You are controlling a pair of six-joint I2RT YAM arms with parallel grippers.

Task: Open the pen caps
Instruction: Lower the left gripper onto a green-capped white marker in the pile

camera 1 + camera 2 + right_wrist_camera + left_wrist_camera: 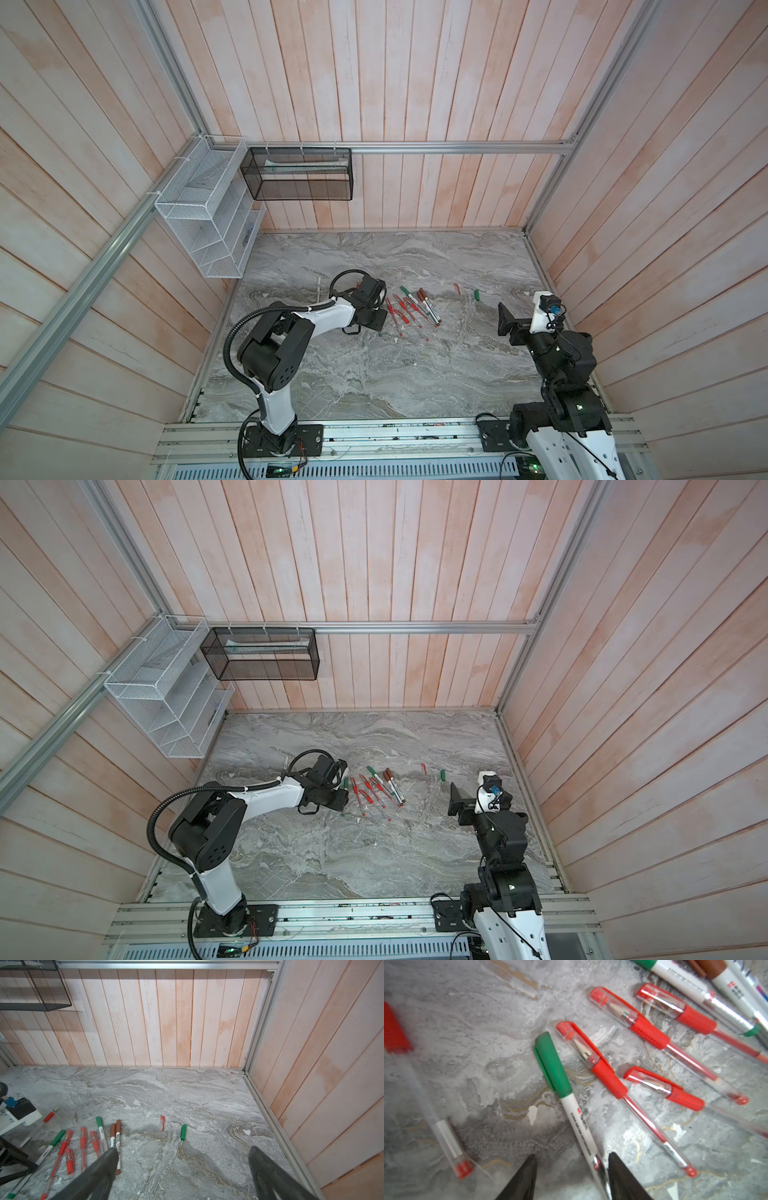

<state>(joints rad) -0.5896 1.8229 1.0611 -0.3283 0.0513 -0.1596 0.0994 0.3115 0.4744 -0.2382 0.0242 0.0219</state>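
My left gripper (pixel 572 1155) is low over the marble table, jaws apart. The white barrel of a pen with a green cap (pixel 552 1064) runs between them, against one finger (pixel 618 1174). Beside it lie several red pens with clear, red-clipped caps (pixel 581 1047) on, and markers with brown caps (pixel 118 1125). A loose red cap (pixel 162 1121) and a loose green cap (pixel 183 1132) lie apart to the right in both top views. My right gripper (pixel 184 1149) hangs open and empty above the table's right side (pixel 505 318).
An uncapped red pen (pixel 446 1140) lies on the other side of the left gripper. A white mesh basket (pixel 199 216) and a black one (pixel 299 174) hang on the walls at the back left. An aluminium rail (pixel 374 432) runs along the table's front edge.
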